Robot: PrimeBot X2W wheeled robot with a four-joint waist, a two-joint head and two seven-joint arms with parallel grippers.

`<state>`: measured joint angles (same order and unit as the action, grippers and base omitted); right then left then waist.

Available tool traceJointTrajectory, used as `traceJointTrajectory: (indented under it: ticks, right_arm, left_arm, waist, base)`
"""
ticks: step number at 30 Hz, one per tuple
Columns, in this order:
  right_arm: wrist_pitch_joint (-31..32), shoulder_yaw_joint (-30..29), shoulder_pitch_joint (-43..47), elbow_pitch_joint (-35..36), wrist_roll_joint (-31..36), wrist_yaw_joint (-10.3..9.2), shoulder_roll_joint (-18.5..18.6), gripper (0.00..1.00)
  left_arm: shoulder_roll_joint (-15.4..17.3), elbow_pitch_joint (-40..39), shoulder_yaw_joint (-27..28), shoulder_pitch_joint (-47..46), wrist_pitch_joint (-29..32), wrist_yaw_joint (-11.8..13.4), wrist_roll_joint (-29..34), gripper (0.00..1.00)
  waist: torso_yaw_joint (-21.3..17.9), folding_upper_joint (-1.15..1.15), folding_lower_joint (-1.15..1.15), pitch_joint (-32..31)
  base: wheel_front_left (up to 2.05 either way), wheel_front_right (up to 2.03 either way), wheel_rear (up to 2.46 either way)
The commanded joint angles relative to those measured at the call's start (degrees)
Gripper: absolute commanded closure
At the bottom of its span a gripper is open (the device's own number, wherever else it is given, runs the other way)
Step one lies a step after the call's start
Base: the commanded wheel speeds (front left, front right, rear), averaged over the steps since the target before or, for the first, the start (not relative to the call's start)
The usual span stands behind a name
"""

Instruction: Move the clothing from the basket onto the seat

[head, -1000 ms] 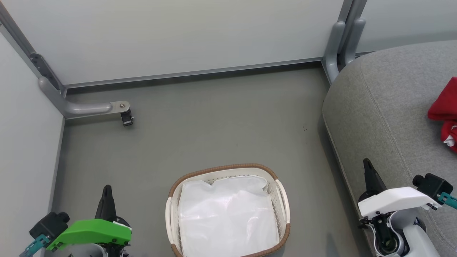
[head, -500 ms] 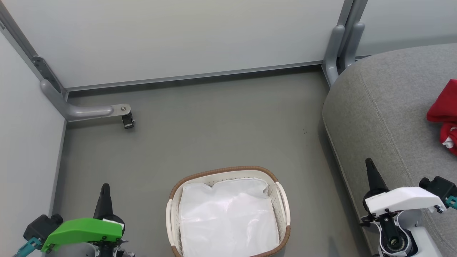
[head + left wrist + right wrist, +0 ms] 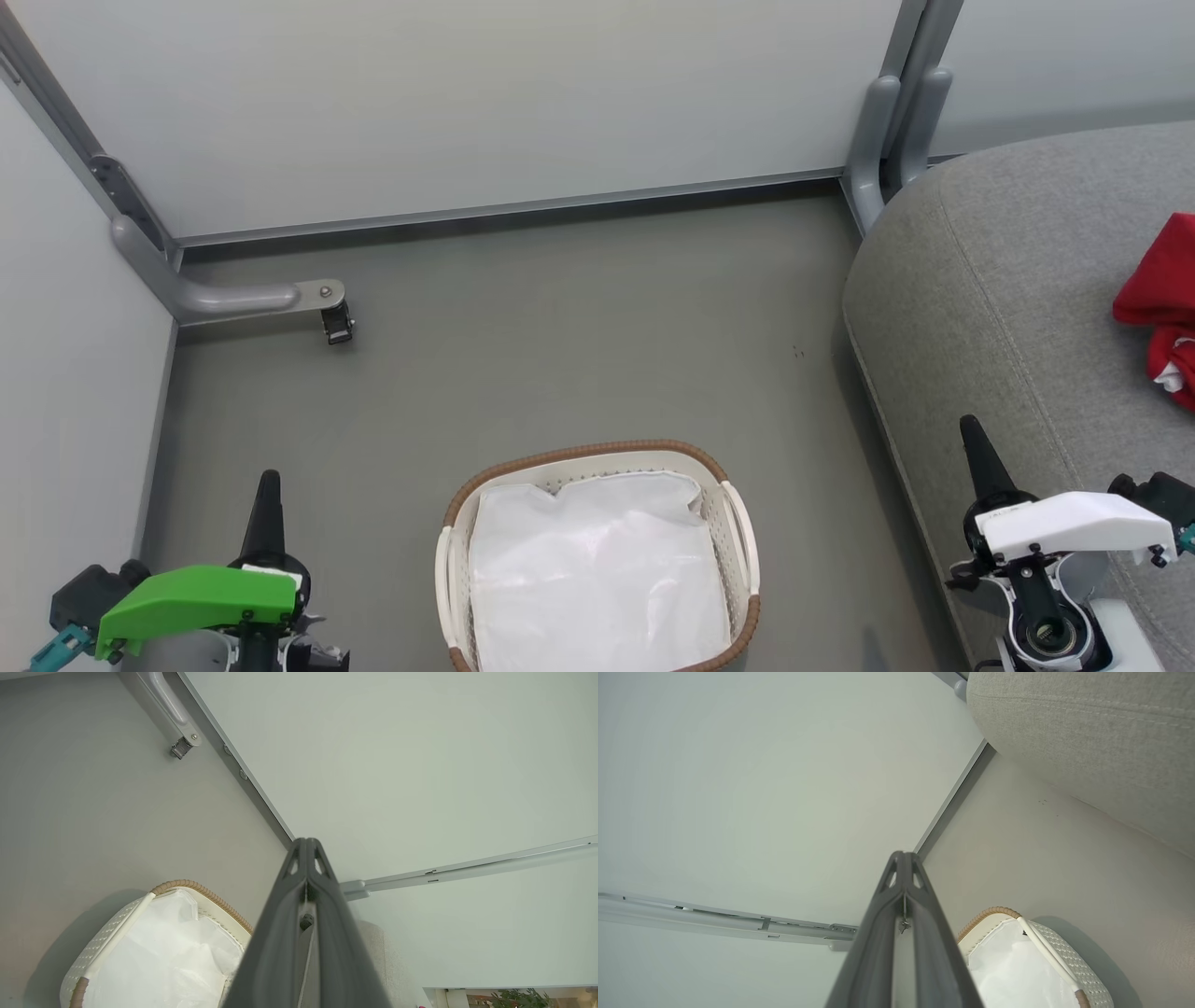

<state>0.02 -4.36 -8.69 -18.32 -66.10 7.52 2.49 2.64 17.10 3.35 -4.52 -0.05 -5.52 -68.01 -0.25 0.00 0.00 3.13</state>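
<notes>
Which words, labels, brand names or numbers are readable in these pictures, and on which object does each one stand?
No text can be read.
The basket, its white liner and the grey seat show no print.
The white patch on the red clothing is too small to tell whether it carries letters.

Head looks down — wrists forward, all sharing the basket (image 3: 597, 448).
</notes>
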Motion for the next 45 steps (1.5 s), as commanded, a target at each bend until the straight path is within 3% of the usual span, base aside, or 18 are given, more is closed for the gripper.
traceJointTrajectory:
  ticks: [1, 45]
  right_arm:
    - [0.35, -0.25, 0.49, 0.84, -1.60, -0.03, 0.35, 1.00]
    - [5.70, -1.98, 2.38, 3.96, -22.52, -0.04, 0.52, 1.00]
  left_arm:
    - [0.26, -0.62, 0.29, -1.49, 0.36, -0.32, -1.53, 1.00]
    - [0.37, -2.85, 2.92, -2.05, 5.73, -1.85, -20.94, 1.00]
  waist:
    - [0.01, 0.00, 0.00, -0.08]
    - [0.20, 0.00, 0.00, -2.39]
  base:
    - [0.00, 0.00, 0.00]
    - [0.00, 0.00, 0.00]
